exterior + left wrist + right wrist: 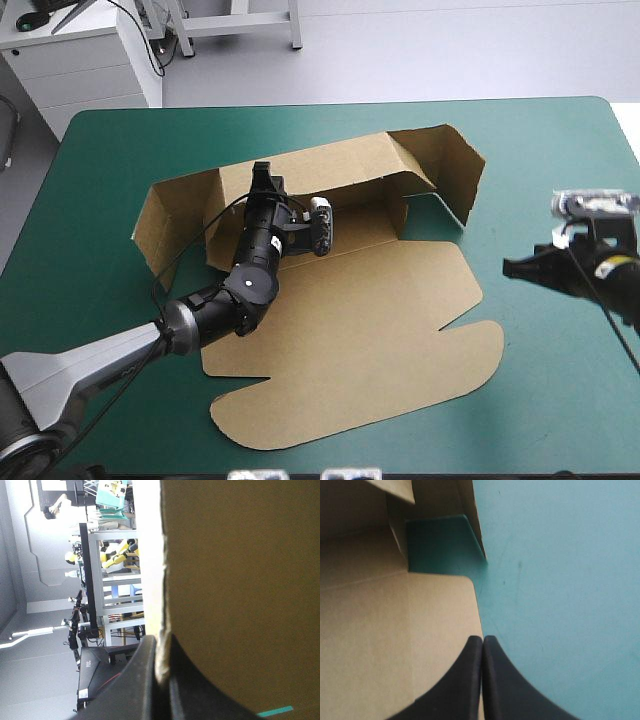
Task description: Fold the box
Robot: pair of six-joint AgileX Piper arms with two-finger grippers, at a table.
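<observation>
The brown box (380, 320) lies mid-table with its broad lid panel flat toward the near edge. Its long back wall (340, 165) stands raised, and side flaps stick up at both ends. My left gripper (265, 178) reaches over the floor of the box and is shut on the back wall's top edge. In the left wrist view the box's board (240, 580) runs between the black fingers (145, 680). My right gripper (512, 267) hovers shut beside the box's right edge, holding nothing. In the right wrist view the right gripper (482, 642) points along the flat panel's rim (370, 630).
The teal-green cover (560, 160) stretches wide to the right of the box, under and beyond the right gripper. A narrower strip of the teal-green cover (100, 160) runs along the far edge and the left side.
</observation>
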